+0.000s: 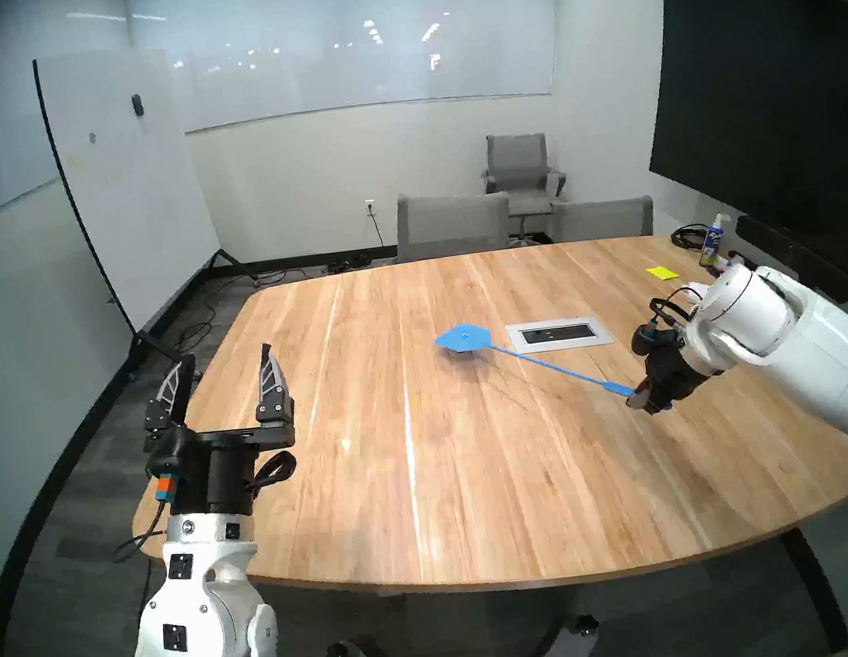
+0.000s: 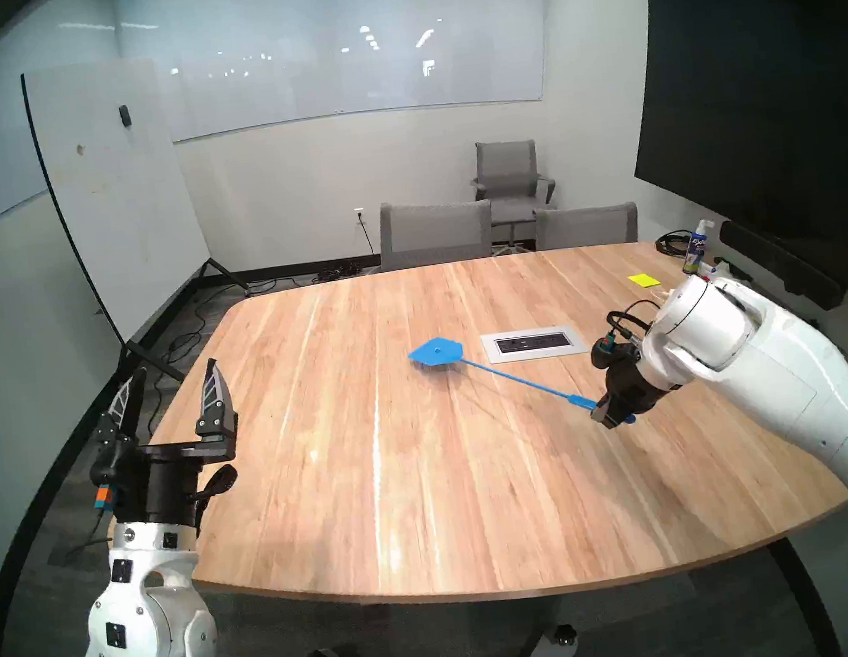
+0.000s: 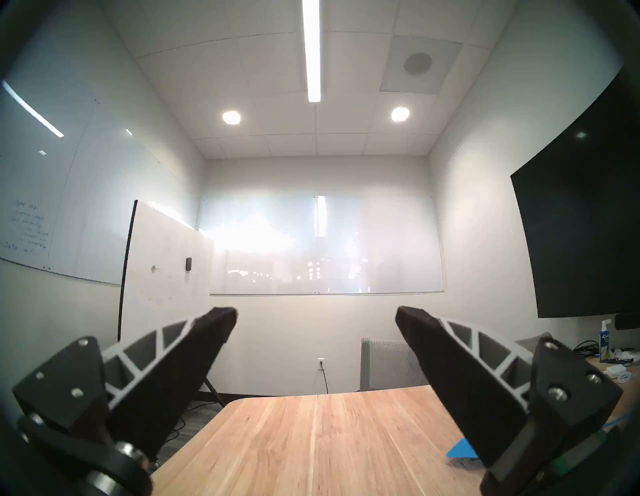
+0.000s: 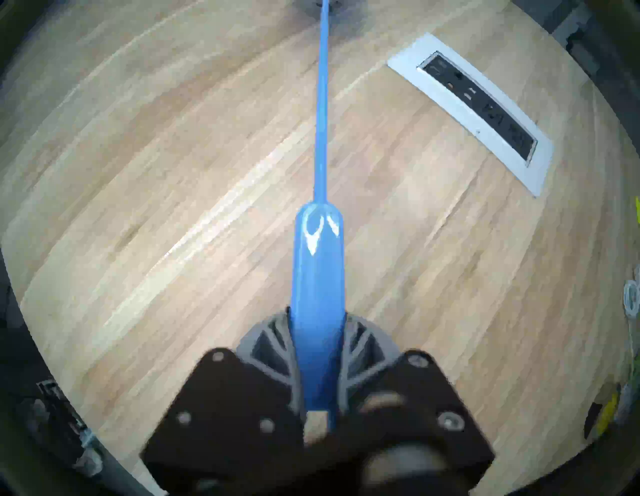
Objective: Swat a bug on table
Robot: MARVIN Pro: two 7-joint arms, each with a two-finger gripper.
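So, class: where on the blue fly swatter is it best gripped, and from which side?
Grip the fly swatter by the wide flat end of its handle, coming from above on the robot's right. The rod is thin and the head reaches far over the table. The right tool is shut there.

A freestanding whiteboard [image 1: 127,181] stood at 10 o'clock. A glass board [image 1: 360,45] covered the far wall at 12 o'clock. Three grey chairs [image 1: 451,223] sat beneath. A dark screen [image 1: 765,92] hung at 2 o'clock. Ceiling strip light [image 3: 311,52] was lit.
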